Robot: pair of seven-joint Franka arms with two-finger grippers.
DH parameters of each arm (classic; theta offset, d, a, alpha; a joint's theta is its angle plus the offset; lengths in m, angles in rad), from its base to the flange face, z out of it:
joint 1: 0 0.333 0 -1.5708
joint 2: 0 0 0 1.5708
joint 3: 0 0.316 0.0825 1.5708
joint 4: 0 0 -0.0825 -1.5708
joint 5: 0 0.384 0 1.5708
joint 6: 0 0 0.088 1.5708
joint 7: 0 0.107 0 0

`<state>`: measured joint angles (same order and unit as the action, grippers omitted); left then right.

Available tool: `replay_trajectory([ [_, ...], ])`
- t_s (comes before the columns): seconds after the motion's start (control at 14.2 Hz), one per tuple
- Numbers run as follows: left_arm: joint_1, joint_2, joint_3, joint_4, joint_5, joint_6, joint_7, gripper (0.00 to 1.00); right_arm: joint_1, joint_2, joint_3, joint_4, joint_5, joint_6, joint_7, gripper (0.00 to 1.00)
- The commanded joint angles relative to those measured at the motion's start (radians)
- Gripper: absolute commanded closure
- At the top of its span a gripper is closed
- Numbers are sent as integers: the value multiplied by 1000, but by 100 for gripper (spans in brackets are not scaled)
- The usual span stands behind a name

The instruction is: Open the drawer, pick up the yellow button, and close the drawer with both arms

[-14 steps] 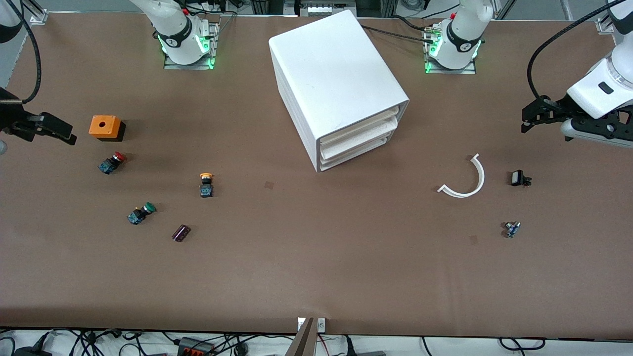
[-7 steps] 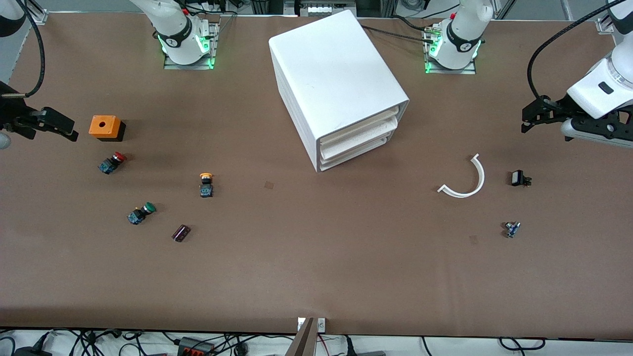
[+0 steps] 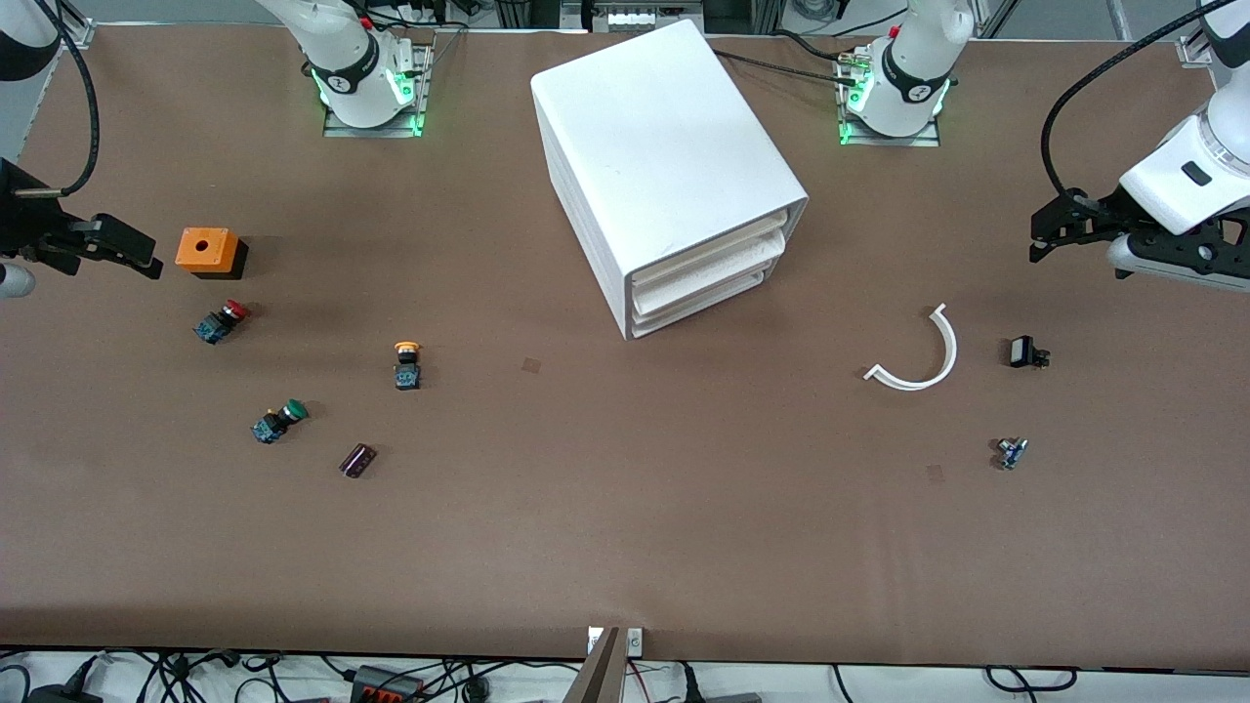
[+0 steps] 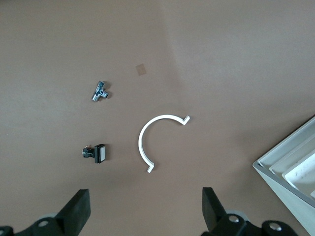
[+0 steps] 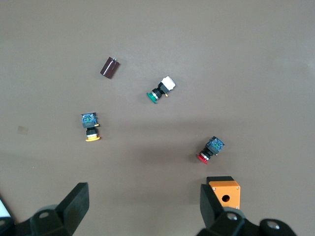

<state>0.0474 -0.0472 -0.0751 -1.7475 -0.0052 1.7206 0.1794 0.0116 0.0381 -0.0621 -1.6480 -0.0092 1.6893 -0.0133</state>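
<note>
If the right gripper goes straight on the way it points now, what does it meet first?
Probably the bare table beside the orange box: the open right gripper points straight down, from high above the table.

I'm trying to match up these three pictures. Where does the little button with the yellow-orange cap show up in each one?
Front view: the yellow-orange button lies on the table, toward the right arm's end, nearer the camera than the orange box.
Left wrist view: not in it.
Right wrist view: it shows here, cap pointing toward the open right gripper.
Shared landmark: the orange box, with the red button beside it.
</note>
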Motion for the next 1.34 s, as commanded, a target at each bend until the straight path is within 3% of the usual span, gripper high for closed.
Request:
replay_trajectory([
  [0.0,2,10,-5,29,21,-24,15,0,-7,-24,16,-27,2,4,-17,0],
  [1.27,2,10,-5,29,21,-36,22,0,-2,-10,16,-27,1,30,-19,0],
])
